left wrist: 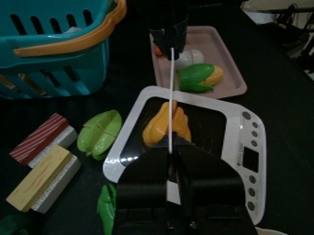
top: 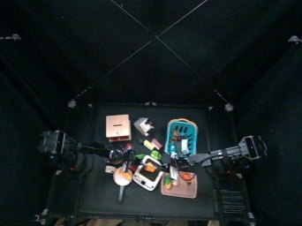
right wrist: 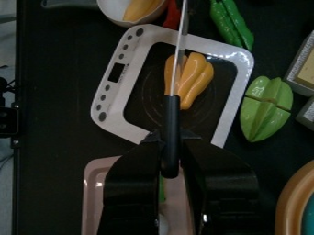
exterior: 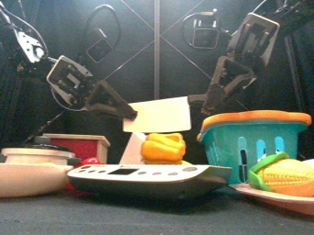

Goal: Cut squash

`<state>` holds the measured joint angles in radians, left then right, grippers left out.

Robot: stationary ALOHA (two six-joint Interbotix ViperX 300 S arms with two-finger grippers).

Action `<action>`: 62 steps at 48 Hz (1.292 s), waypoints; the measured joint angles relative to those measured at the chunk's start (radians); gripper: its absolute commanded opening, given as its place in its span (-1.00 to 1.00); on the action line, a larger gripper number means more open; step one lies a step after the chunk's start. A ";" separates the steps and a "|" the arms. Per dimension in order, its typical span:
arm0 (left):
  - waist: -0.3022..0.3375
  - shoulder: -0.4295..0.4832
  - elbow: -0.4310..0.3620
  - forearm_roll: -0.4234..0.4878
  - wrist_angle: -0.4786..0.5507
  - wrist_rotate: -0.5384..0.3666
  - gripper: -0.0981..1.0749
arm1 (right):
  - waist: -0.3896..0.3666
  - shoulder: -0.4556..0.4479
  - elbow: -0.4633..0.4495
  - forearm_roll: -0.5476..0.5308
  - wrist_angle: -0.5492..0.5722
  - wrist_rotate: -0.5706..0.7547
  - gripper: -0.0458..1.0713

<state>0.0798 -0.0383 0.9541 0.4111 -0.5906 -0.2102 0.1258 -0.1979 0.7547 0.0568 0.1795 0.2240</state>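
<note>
- Squash (right wrist: 186, 75), yellow-orange, lies on the white scale (right wrist: 123, 78) near the middle of the bench (top: 94, 190), with the teal basket (exterior: 252, 139) behind and to the right.
- Right end effector (right wrist: 172, 138) is closed on a knife (right wrist: 178, 55); its blade lies along the squash.
- Left end effector (left wrist: 178, 161) grips the blade end of the same knife above the squash.
- Green vegetable (right wrist: 267, 107) lies just beside the scale.

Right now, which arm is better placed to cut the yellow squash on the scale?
Right, probably: the right gripper holds the black-handled knife, blade lined along the yellow squash; the left gripper holds the blade end.
</note>
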 measured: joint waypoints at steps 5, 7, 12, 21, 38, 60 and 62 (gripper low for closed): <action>0.000 0.008 -0.002 0.000 0.000 0.000 -0.18 | -0.005 0.000 0.002 0.002 0.002 0.000 -0.12; 0.002 0.008 -0.002 0.000 0.000 0.000 -0.18 | -0.005 0.000 0.002 0.002 0.002 0.000 -0.12; 0.003 0.008 -0.002 0.000 0.000 0.000 -0.18 | -0.006 0.000 0.003 0.000 0.002 -0.002 -0.12; 0.003 0.008 -0.003 0.000 -0.002 0.000 -0.18 | -0.008 0.000 0.002 -0.005 0.002 0.000 -0.12; 0.003 0.026 -0.009 0.000 0.000 0.000 -0.18 | -0.008 0.000 0.012 -0.002 0.003 0.000 -0.12; 0.003 0.035 -0.011 0.000 0.000 0.000 -0.18 | -0.008 0.025 0.026 -0.002 0.000 0.000 -0.12; 0.003 0.040 -0.011 0.000 0.000 0.000 -0.18 | -0.008 0.029 0.025 -0.002 0.002 -0.002 -0.12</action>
<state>0.0828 0.0015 0.9434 0.4111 -0.5906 -0.2102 0.1181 -0.1687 0.7793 0.0552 0.1810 0.2224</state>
